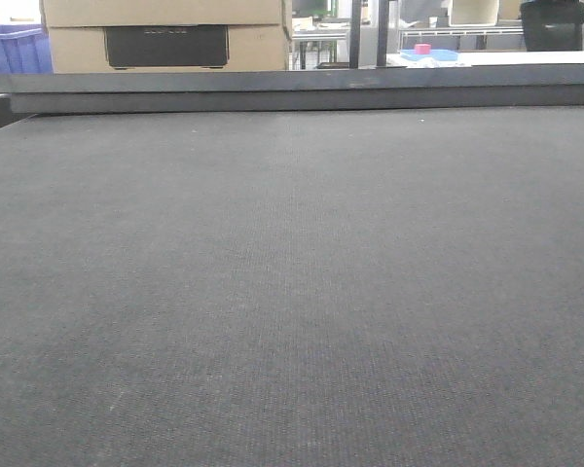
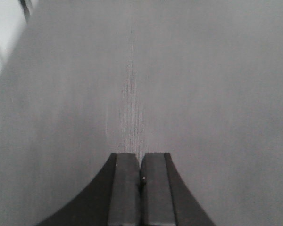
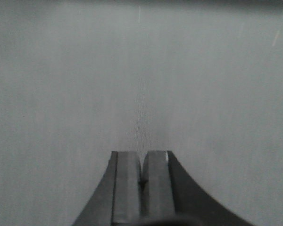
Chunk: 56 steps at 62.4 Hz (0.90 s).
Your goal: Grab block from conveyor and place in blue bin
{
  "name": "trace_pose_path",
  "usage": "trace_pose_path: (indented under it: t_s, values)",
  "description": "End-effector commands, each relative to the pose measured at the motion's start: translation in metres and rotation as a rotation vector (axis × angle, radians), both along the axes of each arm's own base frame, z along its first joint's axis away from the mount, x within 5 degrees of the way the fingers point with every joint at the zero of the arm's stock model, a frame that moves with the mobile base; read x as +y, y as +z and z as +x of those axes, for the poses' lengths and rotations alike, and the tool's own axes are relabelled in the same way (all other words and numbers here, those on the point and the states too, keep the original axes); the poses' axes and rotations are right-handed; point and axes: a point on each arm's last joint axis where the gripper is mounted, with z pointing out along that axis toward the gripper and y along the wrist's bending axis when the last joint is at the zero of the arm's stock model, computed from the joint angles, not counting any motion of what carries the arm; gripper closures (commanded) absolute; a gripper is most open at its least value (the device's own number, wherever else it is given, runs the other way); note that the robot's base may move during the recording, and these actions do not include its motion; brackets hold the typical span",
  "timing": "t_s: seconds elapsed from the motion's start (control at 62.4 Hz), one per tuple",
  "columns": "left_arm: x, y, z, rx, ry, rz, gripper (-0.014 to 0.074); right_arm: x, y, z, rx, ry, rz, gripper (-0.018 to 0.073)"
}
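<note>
Both pincers are pressed together with nothing between them: the left pincer point(image 2: 141, 160) and the right pincer point(image 3: 142, 160) each show two dark pads meeting along a thin seam, poised over bare weave. No block shows in any view, so the task's thing cannot be placed. The conveyor point(image 1: 292, 292) fills the front view as unbroken dark grey fabric up to its far rail point(image 1: 292, 92), and both wrist views show only the same cloth. The step in hand, as I judge it, is waiting for a block to come within reach. To do it well, the nearer arm should spread its pads before the block arrives, come down straddling it square-on, and time the close to the belt's travel rather than chase it. The blue bin point(image 1: 10, 49), as I take the blue container at far left beyond the rail to be, is cut off by the frame edge and its opening is hidden. Cardboard boxes point(image 1: 165, 34) stand just beside it. A small pink item point(image 1: 422, 48) far back is too small to identify. Neither arm appears in the front view, so how high the pincers hang is unclear.
</note>
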Motion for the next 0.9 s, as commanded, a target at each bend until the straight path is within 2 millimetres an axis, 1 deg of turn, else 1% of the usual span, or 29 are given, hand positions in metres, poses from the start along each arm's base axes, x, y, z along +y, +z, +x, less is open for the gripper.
trace_pose_path:
  t_s: [0.0,0.064,0.144,0.208,0.369,0.385,0.417,0.449,0.481,0.497,0.513,0.593,0.609,0.706,0.754,0.882]
  values:
    - [-0.001,0.002,0.022,0.158,0.01,-0.009,0.0707,-0.002,-0.004,0.019,0.213,0.02,0.01,0.0721]
    - [-0.001,-0.001,0.039,0.232,0.013,-0.008,0.0707,-0.003,-0.007,0.034,0.345,0.032,0.022,0.0721]
    - [-0.001,-0.007,0.059,0.29,0.013,-0.006,0.0707,-0.003,-0.013,0.047,0.46,0.043,0.033,0.0721]
    - [-0.002,-0.019,0.077,0.354,0.014,-0.004,0.0707,-0.005,-0.025,0.062,0.553,0.042,0.047,0.0721]
    - [-0.002,-0.038,0.1,0.441,0.017,-0.004,0.0707,-0.008,-0.05,0.089,0.692,0.006,0.096,0.072]
    - [-0.002,-0.04,0.101,0.448,0.019,-0.005,0.0707,-0.008,-0.05,0.089,0.692,0.006,0.096,0.0718]
    - [-0.002,-0.043,0.105,0.459,0.018,-0.004,0.0707,-0.009,-0.056,0.095,0.723,0.005,0.097,0.0707]
    - [-0.002,-0.046,0.108,0.468,0.018,-0.004,0.0707,-0.01,-0.062,0.1,0.752,0.003,0.097,0.0681]
    - [-0.002,-0.048,0.11,0.474,0.018,-0.004,0.0707,-0.011,-0.067,0.104,0.775,0.0,0.093,0.0629]
    - [-0.002,-0.049,0.111,0.479,0.018,-0.004,0.0707,-0.011,-0.069,0.106,0.787,-0.002,0.089,0.0588]
    - [-0.002,-0.05,0.112,0.479,0.018,-0.004,0.0707,-0.011,-0.072,0.107,0.797,-0.006,0.093,0.0573]
    - [-0.003,-0.053,0.115,0.492,0.018,-0.003,0.0707,-0.014,-0.083,0.116,0.847,-0.054,0.108,0.0378]
    - [-0.003,-0.053,0.116,0.49,0.018,-0.003,0.0707,-0.014,-0.085,0.117,0.855,-0.058,0.108,0.0325]
    - [-0.003,-0.053,0.118,0.472,0.016,-0.004,0.0707,-0.016,-0.094,0.127,0.866,-0.084,0.113,0.0153]
    - [-0.003,-0.053,0.118,0.468,0.016,-0.006,0.0707,-0.017,-0.099,0.133,0.859,-0.096,0.118,0.0116]
    - [-0.003,-0.053,0.118,0.468,0.015,-0.008,0.0707,-0.019,-0.114,0.145,0.87,-0.101,0.11,0.0117]
